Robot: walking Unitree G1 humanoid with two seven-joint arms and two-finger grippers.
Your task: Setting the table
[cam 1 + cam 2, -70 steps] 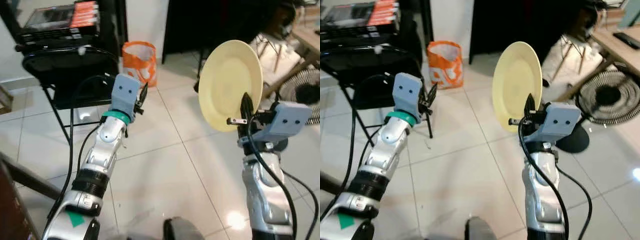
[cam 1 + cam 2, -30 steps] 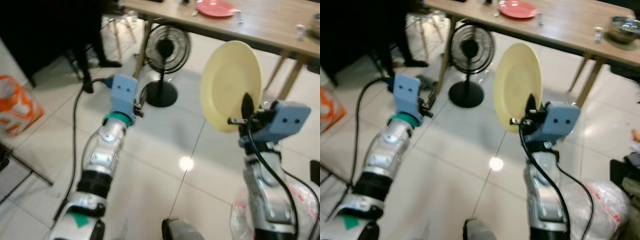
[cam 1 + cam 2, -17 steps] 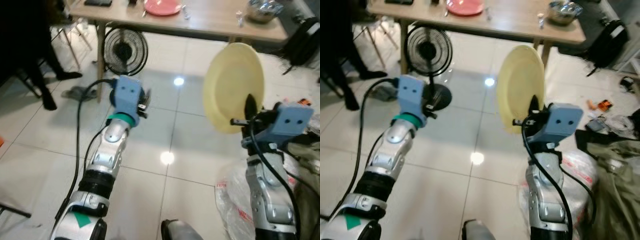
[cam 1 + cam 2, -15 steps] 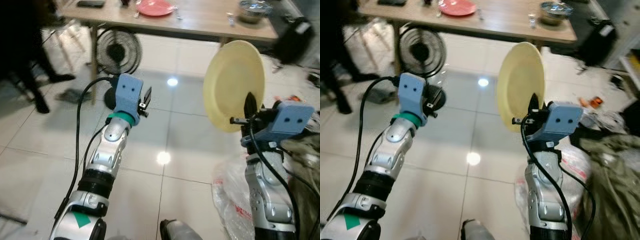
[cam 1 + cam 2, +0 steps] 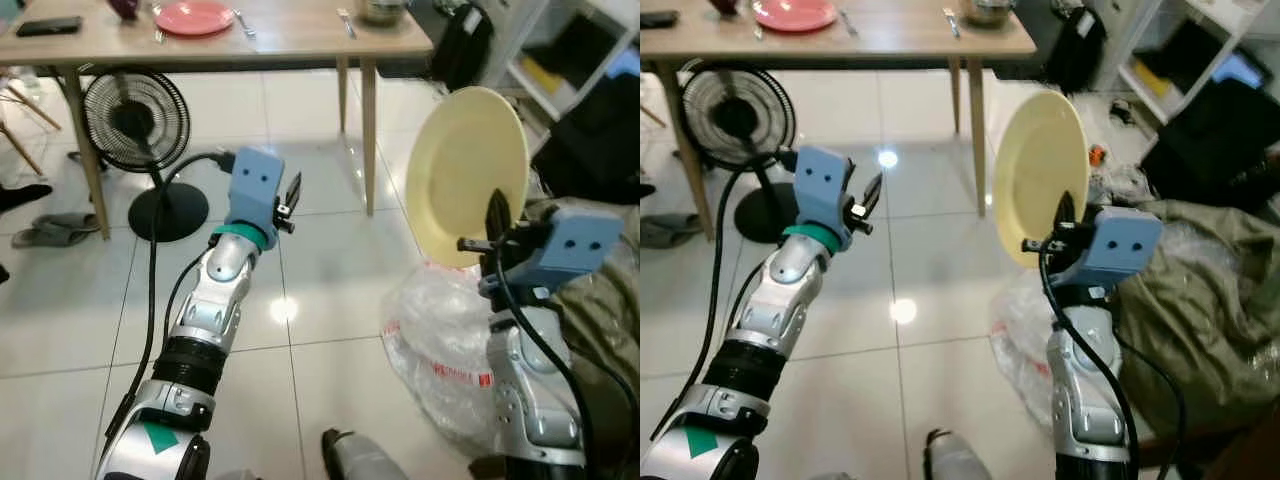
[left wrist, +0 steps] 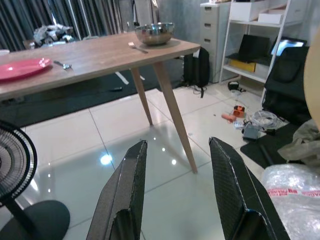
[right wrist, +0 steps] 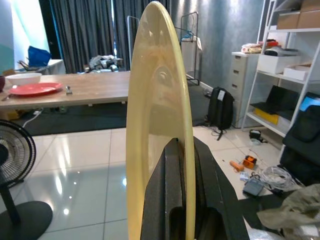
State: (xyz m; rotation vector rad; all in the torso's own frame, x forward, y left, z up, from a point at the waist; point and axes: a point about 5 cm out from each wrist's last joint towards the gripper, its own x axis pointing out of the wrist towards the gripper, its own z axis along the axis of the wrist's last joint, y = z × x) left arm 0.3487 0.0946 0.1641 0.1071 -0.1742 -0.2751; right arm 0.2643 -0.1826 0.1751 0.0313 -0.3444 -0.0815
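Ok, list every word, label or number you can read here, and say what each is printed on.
Nothing reads clearly.
Clear plastic bag on the tiled floor: red print, too blurred to read.
Pale yellow round plate in the right tool: no text.
Wooden table: no visible text.

plate (image 7: pixel 159 125): pale yellow, smooth, slight sheen – looks like plastic
table (image 5: pixel 290 35): light wood, matt top
floor (image 5: pixel 330 260): white tiles, super glossy
bowl (image 6: pixel 155 33): shiny metal
bag (image 5: pixel 440 350): clear crinkly plastic
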